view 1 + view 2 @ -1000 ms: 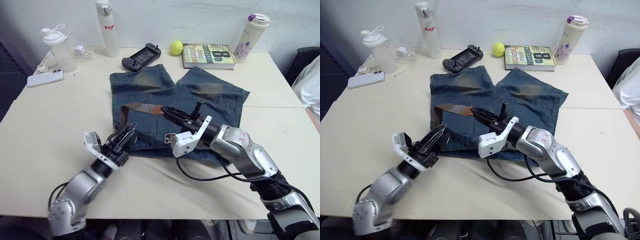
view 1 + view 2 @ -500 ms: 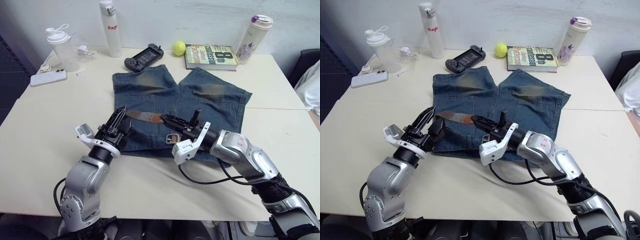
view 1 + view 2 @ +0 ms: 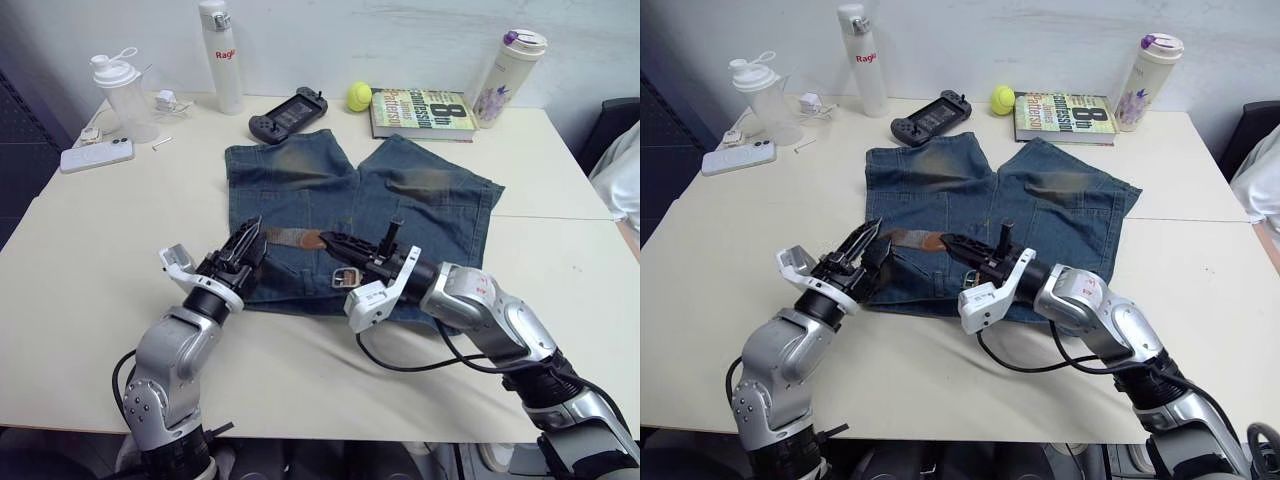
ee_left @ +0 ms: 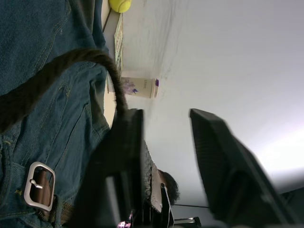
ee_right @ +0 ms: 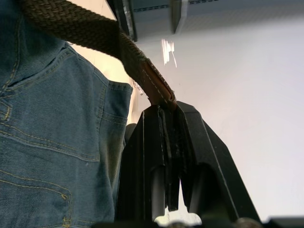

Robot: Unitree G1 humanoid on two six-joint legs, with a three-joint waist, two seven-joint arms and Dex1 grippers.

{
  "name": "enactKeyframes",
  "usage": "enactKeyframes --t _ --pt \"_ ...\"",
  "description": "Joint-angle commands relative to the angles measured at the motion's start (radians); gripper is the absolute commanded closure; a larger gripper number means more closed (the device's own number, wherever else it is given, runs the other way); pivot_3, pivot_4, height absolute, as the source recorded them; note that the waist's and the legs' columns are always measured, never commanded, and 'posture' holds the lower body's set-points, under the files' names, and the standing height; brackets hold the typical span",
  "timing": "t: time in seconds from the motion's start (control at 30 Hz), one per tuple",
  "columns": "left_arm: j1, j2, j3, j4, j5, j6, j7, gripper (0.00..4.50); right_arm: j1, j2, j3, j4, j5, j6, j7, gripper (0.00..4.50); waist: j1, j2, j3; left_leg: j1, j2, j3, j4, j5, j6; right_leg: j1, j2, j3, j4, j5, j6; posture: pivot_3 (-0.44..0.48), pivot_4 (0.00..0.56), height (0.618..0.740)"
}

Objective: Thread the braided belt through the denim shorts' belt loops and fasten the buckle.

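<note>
Our left hand point(image 3: 250, 240) hangs over the waistband end of the denim shorts point(image 3: 420, 200), its two black fingers point(image 4: 223, 156) spread apart with nothing between them. Just beyond those fingertips, the braided belt point(image 3: 290, 237) hangs above the denim, running from our left hand toward our right. In the left wrist view the belt point(image 4: 52, 76) arches up off the cloth close beside one finger, and the buckle point(image 4: 38, 185) rests flat on the waistband below it.

Our right hand point(image 3: 328, 240) has its fingers pressed together on the belt's tan leather tip point(image 5: 156, 90), holding it slightly above the shorts. The silver buckle point(image 3: 345, 277) sits near that hand, on the waistband edge closest to us. We cannot tell whether the belt passes through any belt loops here. The shorts lie flat on the pale surface point(image 3: 100, 250), legs pointing away from both hands.
</note>
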Motion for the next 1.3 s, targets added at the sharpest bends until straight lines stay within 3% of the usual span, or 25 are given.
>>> enactKeyframes --t 0.03,0.57,0.63,0.73,0.77,0.83,1.03,1.3 --pt "-0.014 -0.009 0.000 0.005 -0.012 0.048 -0.037 4.37 0.003 0.007 -0.035 -0.057 0.020 -0.006 0.003 4.50 0.000 0.000 0.000 0.000 0.000 0.000 0.000 0.000 0.000 0.000 0.000 0.000 0.000 0.000 0.000 0.000 0.150 0.740" --pt "-0.066 -0.019 0.038 0.044 -0.012 0.102 -0.071 4.45 0.034 0.017 -0.050 -0.088 0.055 0.050 0.057 4.50 0.005 0.000 0.000 0.000 0.000 -0.001 -0.001 0.000 0.000 0.000 0.000 -0.001 -0.001 0.000 0.000 0.000 0.150 0.740" --pt "-0.056 -0.006 0.033 0.045 -0.012 0.119 -0.079 4.45 0.036 0.019 -0.052 -0.089 0.053 0.050 0.059 4.50 0.006 0.000 0.000 0.000 0.000 -0.001 -0.001 0.000 0.000 0.000 0.000 -0.001 -0.001 0.000 0.000 0.000 0.150 0.740" --pt "-0.012 0.094 0.022 0.061 -0.012 0.182 -0.134 4.45 0.034 0.018 -0.053 -0.082 0.049 0.048 0.061 4.50 0.004 0.001 0.001 0.000 0.000 -0.001 -0.001 0.000 -0.001 0.000 0.000 -0.001 -0.001 0.000 0.000 0.000 0.150 0.740" --pt "-0.001 0.122 0.017 0.064 -0.012 0.197 -0.155 3.80 0.033 0.018 -0.054 -0.080 0.048 0.048 0.062 4.50 0.002 0.001 0.001 0.000 0.000 -0.001 -0.002 0.000 -0.001 0.000 0.000 -0.001 -0.001 0.000 0.000 0.000 0.150 0.740" --pt "0.013 0.155 0.006 0.069 -0.012 0.226 -0.214 3.15 0.034 0.017 -0.055 -0.082 0.050 0.049 0.066 4.50 0.000 0.002 0.001 0.000 0.000 -0.001 -0.002 0.000 -0.001 0.000 0.000 -0.001 -0.001 0.000 0.000 0.000 0.150 0.740" --pt "0.038 0.151 0.021 0.125 -0.012 0.218 -0.185 0.35 0.035 0.019 -0.055 -0.087 0.050 0.056 0.073 4.50 0.004 0.002 0.001 0.000 0.000 -0.002 -0.002 0.000 -0.001 0.001 0.000 -0.001 -0.002 0.000 0.000 0.000 0.150 0.740" --pt "0.001 0.165 -0.004 0.231 -0.012 0.283 -0.199 0.35 0.036 0.015 -0.059 -0.098 0.054 0.061 0.081 4.50 0.003 0.003 0.002 0.000 0.000 -0.002 -0.002 0.000 -0.001 0.000 0.000 -0.001 -0.002 0.000 0.000 0.000 0.150 0.740"
